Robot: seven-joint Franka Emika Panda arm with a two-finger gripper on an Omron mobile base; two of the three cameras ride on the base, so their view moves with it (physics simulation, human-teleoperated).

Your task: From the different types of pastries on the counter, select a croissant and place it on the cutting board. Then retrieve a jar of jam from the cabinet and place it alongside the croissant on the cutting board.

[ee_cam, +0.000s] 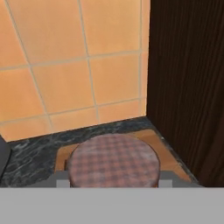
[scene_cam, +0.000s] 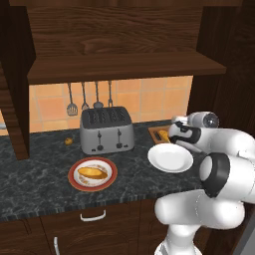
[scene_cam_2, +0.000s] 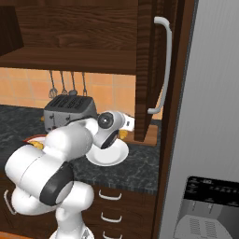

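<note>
The arm's own bulk hides a lot here. From the left base camera, the wrist and elbow sit in front of the cutting board (scene_cam: pixel 158 133), so just its near-left corner peeks out, with a small golden croissant (scene_cam: pixel 163 135) on it beside the dark slot. The gripper (scene_cam: pixel 175 135) is tucked behind the wrist housing there, its fingers impossible to make out.

Over to the right base camera: the white forearm blocks the board almost wholly, leaving a thin strip of wood (scene_cam_2: pixel 150 139) at the foot of the dark cabinet (scene_cam_2: pixel 145 70) side panel, and a scrap of orange beside the wrist too small to identify.

The hand camera gives what the others cannot. A round checked brownish lid (ee_cam: pixel 113 161) sits right between the fingertips, so the claw (ee_cam: pixel 113 183) is clenched on the jar of jam, lid uppermost. The jar's body is cut off at the bottom. Around it the board's edges show, with the black speckled counter (ee_cam: pixel 30 153), orange tiles (ee_cam: pixel 70 65) and the cabinet wall just to the right.

Left camera again: a toaster (scene_cam: pixel 106 130), a white plate (scene_cam: pixel 170 158), and a red-rimmed plate (scene_cam: pixel 93 174) holding the larger oblong bun (scene_cam: pixel 92 173).
</note>
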